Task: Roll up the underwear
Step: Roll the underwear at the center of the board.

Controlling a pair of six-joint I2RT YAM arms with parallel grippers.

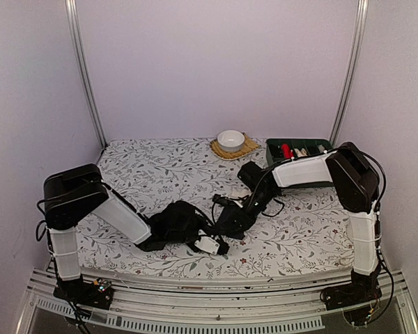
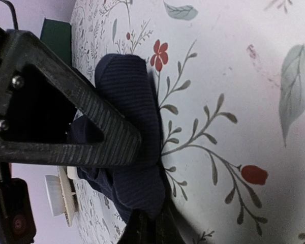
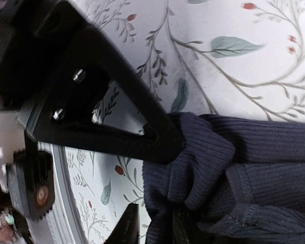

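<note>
Nearer the arms than the bowl (image 1: 230, 139), your left claw (image 2: 145, 185) is closed tight on the underwear (image 1: 175, 217). Your right claw (image 3: 160, 183) touches the cloth, but is partly open; I cannot tell whether it is opening or closing.

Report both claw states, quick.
Left claw: closed on the underwear.
Right claw: against the underwear too; partly open; opening or closing cannot be told.
</note>
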